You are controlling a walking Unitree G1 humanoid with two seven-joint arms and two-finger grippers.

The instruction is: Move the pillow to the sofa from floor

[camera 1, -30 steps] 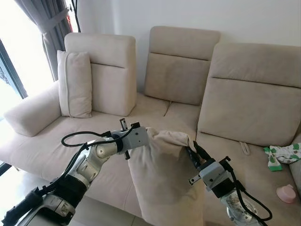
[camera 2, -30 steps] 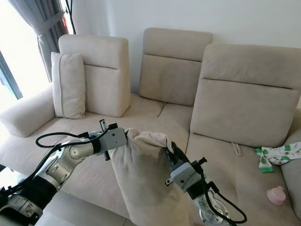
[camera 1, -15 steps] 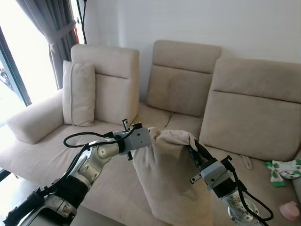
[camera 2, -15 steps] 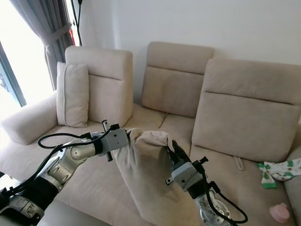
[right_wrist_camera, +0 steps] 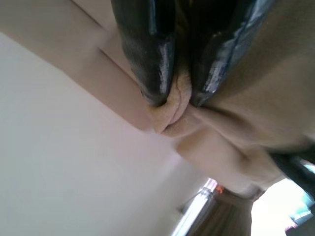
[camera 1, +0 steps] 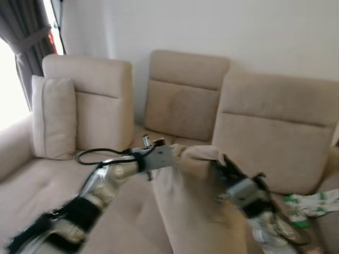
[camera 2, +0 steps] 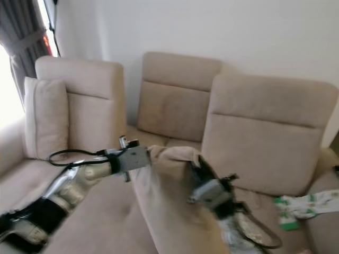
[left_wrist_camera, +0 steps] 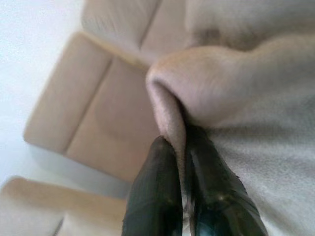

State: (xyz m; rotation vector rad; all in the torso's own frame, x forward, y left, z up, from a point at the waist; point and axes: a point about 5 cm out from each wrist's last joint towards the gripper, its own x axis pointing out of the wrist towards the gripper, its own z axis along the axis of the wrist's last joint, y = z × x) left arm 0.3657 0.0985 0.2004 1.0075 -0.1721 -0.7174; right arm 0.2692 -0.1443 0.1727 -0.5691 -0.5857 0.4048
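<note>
Pillow (camera 1: 196, 206) hangs in the air in front of the sofa (camera 1: 265, 121), slung between both grippers, and sags like something soft and light. The left gripper (left_wrist_camera: 183, 147) is pinched tight on a fold at one top corner, the right gripper (right_wrist_camera: 174, 96) likewise on the other; corners look like the surest hold. No containers appear; a second cushion (camera 1: 52, 116) leans at the sofa's left end.

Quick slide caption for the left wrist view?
Left end effector pinching a fold of the beige pillow, sofa behind.
</note>
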